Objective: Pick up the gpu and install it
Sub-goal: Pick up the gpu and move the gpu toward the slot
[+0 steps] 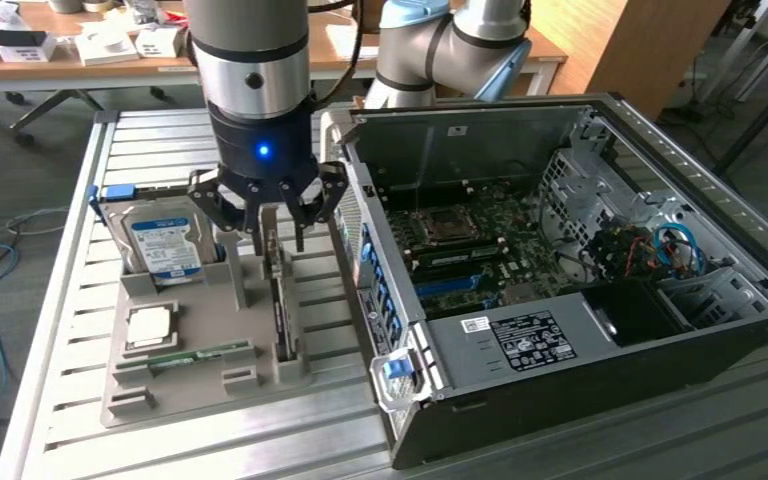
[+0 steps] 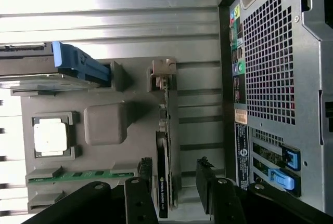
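Left of centre in the exterior view, the gpu [image 1: 281, 305] is seen standing on edge in a slot of the grey tray [image 1: 224, 300] on the bench [image 1: 157, 140], beside the open computer case [image 1: 584, 270]. The hand [image 1: 267, 235] is positioned released just above the card's upper-frame end, its fingers [image 2: 206, 174] spread either side, with nothing grasped.

Centre-left of exterior view: gripper [image 1: 267, 233] jaws spread either side of gpu [image 1: 281, 310], which stands on edge in tray [image 1: 217, 320]. Tight lanes: upright hard drive [image 1: 164, 245] on its left, computer case [image 1: 518, 400] wall close on right. Case open upward; motherboard [image 1: 478, 240] reachable from above, cables [image 1: 664, 250] crowd right end.
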Motion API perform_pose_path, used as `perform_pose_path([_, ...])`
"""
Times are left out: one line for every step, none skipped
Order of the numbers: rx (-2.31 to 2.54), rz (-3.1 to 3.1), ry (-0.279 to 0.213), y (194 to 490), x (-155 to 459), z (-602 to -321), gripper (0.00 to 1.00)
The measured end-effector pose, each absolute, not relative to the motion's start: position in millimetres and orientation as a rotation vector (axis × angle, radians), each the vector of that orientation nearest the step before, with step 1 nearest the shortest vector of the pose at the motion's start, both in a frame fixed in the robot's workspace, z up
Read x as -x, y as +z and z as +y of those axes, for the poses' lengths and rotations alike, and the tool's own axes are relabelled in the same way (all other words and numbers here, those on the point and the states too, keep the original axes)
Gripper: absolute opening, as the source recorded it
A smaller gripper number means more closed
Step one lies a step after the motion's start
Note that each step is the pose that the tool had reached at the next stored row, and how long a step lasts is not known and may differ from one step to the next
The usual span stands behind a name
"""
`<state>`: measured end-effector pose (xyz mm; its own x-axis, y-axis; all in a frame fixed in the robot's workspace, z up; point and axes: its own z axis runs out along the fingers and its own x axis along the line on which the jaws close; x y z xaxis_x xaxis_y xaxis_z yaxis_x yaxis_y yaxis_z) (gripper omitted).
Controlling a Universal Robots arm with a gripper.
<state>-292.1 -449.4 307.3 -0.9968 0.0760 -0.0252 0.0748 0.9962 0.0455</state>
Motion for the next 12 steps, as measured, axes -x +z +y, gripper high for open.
perform_pose_path([-0.118, 3.112, 0.069, 305.6, 292.1, -449.4, 0.47])
perform_pose_path([-0.117, 3.112, 0.069, 304.0, 292.1, -449.4, 0.47])
perform_pose_path([-0.118, 3.112, 0.069, 302.4, 292.1, -449.4, 0.47])
perform_pose_path([-0.118, 3.112, 0.069, 300.7, 292.1, -449.4, 0.47])
perform_pose_path([-0.118, 3.112, 0.069, 299.1, 292.1, -449.4, 0.47])
perform_pose_path([-0.118, 3.112, 0.069, 297.5, 292.1, -449.3, 0.47])
perform_pose_path([-0.118, 3.112, 0.069, 295.9, 292.1, -449.3, 0.47])
perform_pose_path([-0.118, 3.112, 0.069, 294.3, 292.1, -449.3, 0.47])
perform_pose_path([-0.118, 3.112, 0.069, 292.8, 292.1, -449.3, 0.47])
perform_pose_path([-0.118, 3.112, 0.069, 291.2, 292.1, -449.3, 0.47])
perform_pose_path([-0.118, 3.112, 0.069, 289.7, 292.1, -449.3, 0.47])
perform_pose_path([-0.118, 3.112, 0.070, 288.2, 292.1, -449.3, 0.47])
